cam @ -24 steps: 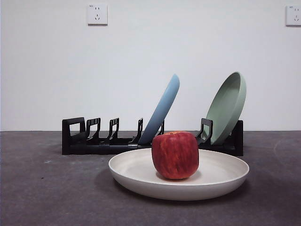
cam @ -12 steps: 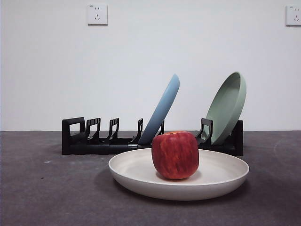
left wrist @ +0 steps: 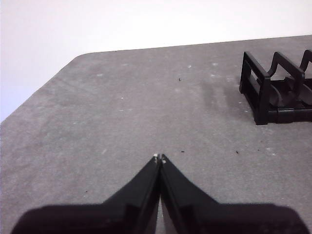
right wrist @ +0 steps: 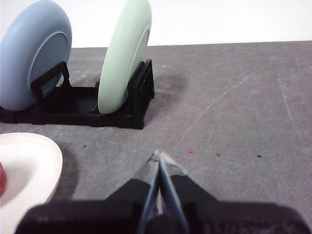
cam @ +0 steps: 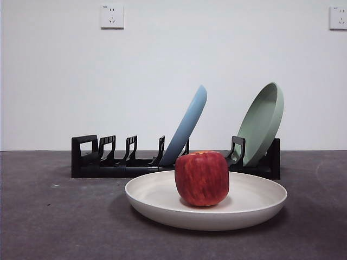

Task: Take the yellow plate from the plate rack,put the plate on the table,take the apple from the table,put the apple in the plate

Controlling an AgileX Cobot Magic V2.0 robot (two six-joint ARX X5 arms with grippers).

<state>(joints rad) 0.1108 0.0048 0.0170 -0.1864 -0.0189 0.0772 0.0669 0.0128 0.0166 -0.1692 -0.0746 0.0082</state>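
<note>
We see the apple (cam: 201,178) resting in the yellow plate (cam: 157,197) at lower centre of the front view, on the table (cam: 54,216) before the plate rack (cam: 92,160). Our left gripper (left wrist: 159,158) and right gripper (right wrist: 158,155) wait closed, empty; nothing seems left.

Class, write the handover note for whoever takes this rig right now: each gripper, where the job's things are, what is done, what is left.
Left gripper: shut, empty, over bare table.
Right gripper: shut, empty, near the rack's end.
Yellow plate: flat on the table in front of the plate rack.
Apple: upright in the plate.
Done: plate out, apple in.
Left: nothing visible.
</note>
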